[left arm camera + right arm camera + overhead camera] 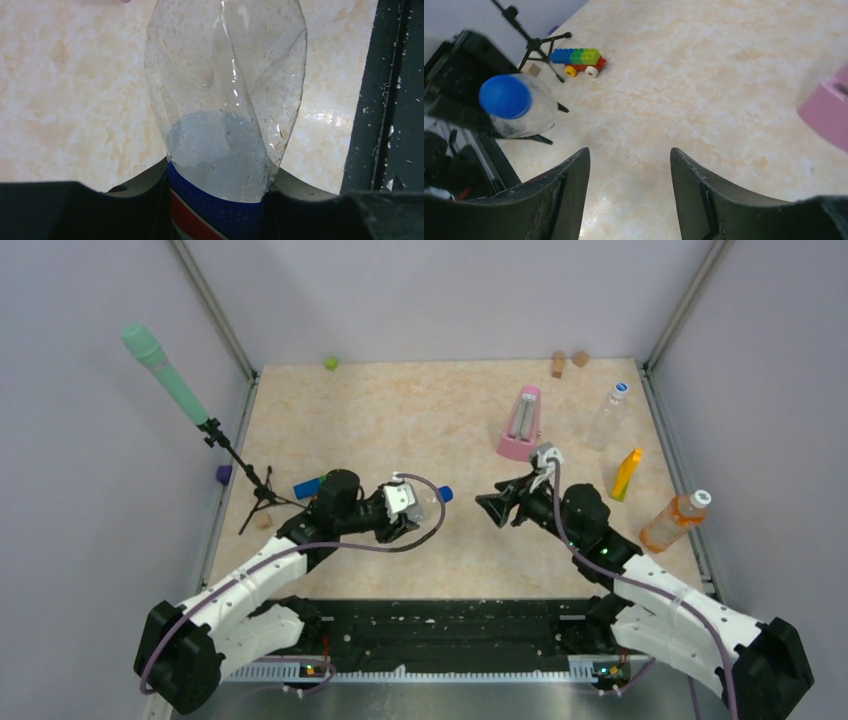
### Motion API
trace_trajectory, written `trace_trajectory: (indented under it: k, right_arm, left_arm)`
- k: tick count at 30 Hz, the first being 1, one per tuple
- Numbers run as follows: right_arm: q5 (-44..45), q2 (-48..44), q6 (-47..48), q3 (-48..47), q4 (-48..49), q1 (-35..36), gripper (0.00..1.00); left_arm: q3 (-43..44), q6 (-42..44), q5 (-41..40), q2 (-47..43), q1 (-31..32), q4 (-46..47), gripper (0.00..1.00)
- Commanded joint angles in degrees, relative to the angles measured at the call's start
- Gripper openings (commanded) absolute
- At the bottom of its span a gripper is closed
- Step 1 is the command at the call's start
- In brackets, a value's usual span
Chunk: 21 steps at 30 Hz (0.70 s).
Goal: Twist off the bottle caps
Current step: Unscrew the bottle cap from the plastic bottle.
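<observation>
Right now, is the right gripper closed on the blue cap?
No: the right gripper is open and holds nothing; the blue cap is well clear of it.

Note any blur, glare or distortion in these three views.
Top view: evenly lit and sharp, with faint shadows. Left wrist: the bottle fills the middle of the frame, white glints streak its clear wall and it blurs the table behind. Right wrist: the blue cap and the pink metronome look soft.
</observation>
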<state>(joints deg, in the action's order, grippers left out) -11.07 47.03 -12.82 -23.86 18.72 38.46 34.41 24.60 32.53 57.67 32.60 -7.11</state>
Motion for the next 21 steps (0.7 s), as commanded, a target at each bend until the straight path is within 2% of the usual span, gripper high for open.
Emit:
trace_trajectory:
  k: [1, 4, 11, 15, 18, 21]
  right_arm:
    - [14.79, -3.43, -20.54, -3.82, -18.41, 0.2, 0.59]
    - [13.95, -8.03, -24.93, -2.11, -19.91, 0.21, 0.61]
    - [17.29, -24.91, -30.61, -1.29, -35.93, 0.18, 0.62]
    - [14.01, -33.73, -30.52, -0.24, -36.47, 0.21, 0.61]
    - [9.19, -33.79, -31.06, -0.49, -33.75, 0.19, 0.61]
    - [4.41, -28.2, -33.08, -0.22, -27.76, 0.17, 0.61]
  left_arm:
    - [-3.6, 1.13, -2.42, -3.65, -0.12, 11.66, 0.0]
    - [-3.43, 1.86, -3.78, -3.9, -0.1, 12.11, 0.0]
    - [-2.64, 2.07, -4.39, -4.37, 0.68, 10.85, 0.0]
    - [-3.92, 3.7, -5.83, -5.46, 1.86, 10.53, 0.0]
    - [-4.69, 5.14, -7.19, -6.63, 2.69, 9.71, 0.0]
    - [-6.04, 8.4, -8.98, -6.7, 4.36, 9.52, 0.0]
